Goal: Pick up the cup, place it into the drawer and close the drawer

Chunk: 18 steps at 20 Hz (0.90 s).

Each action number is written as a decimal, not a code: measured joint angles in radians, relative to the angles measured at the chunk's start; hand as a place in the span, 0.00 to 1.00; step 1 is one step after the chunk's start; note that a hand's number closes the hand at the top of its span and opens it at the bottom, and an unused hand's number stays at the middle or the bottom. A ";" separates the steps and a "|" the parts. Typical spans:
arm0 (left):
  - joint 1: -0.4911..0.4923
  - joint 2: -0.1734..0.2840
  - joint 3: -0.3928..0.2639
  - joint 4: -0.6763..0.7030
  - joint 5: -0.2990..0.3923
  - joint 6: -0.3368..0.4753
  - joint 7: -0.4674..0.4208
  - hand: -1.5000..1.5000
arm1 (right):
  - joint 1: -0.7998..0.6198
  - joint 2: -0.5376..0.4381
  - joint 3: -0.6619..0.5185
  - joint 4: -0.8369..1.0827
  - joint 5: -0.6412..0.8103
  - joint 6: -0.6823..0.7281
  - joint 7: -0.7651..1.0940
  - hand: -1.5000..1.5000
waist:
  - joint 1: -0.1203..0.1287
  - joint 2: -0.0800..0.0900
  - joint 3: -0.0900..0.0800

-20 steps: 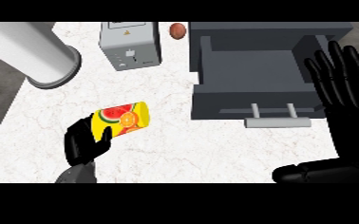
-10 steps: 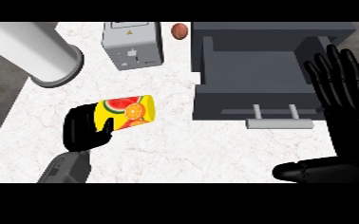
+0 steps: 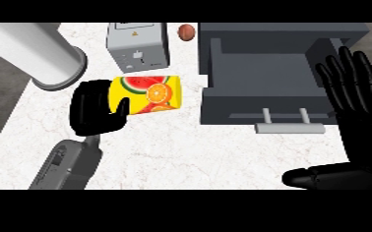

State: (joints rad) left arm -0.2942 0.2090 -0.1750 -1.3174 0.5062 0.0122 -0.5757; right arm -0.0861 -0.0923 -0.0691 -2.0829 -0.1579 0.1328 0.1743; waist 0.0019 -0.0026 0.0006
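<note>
The cup (image 3: 147, 94), printed with fruit, is gripped on its side by the curled left hand (image 3: 98, 110) above the desk (image 3: 189, 147), just left of the open drawer (image 3: 265, 73), presumably for carrying across. The right hand (image 3: 352, 91) is held flat with fingers straight beside the drawer, resting.

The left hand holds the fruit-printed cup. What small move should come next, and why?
Probably carry the yellow fruit-printed cup rightward, toward the open grey drawer. The left hand is curled round the cup, which is left of the drawer, outside it. The right hand rests open by the drawer's right side.
</note>
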 measured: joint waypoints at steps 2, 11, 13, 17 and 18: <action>-0.039 -0.014 0.004 -0.031 -0.008 0.029 0.051 1.00 | -0.022 -0.011 -0.014 0.007 -0.010 0.000 0.016 0.00 | -0.001 0.001 0.000; -0.266 -0.076 0.007 -0.077 -0.090 0.176 0.264 1.00 | -0.012 -0.021 -0.030 -0.013 -0.022 0.004 0.031 0.00 | -0.006 0.002 0.000; -0.326 -0.093 0.015 -0.047 -0.111 0.191 0.283 1.00 | -0.024 -0.022 -0.028 -0.001 -0.022 0.006 0.027 0.00 | -0.007 0.002 0.000; -0.430 -0.111 0.031 0.006 -0.156 0.224 0.336 1.00 | -0.031 -0.025 -0.034 0.002 -0.027 0.007 0.032 0.00 | -0.009 0.003 0.000; -0.463 -0.116 0.037 0.020 -0.164 0.232 0.353 1.00 | -0.030 -0.020 -0.034 0.013 -0.025 0.007 0.019 0.00 | -0.009 0.003 0.000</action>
State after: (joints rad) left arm -0.7567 0.0926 -0.1385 -1.2971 0.3425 0.2447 -0.2223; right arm -0.1165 -0.1127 -0.1034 -2.0697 -0.1830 0.1399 0.1936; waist -0.0070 0.0002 0.0002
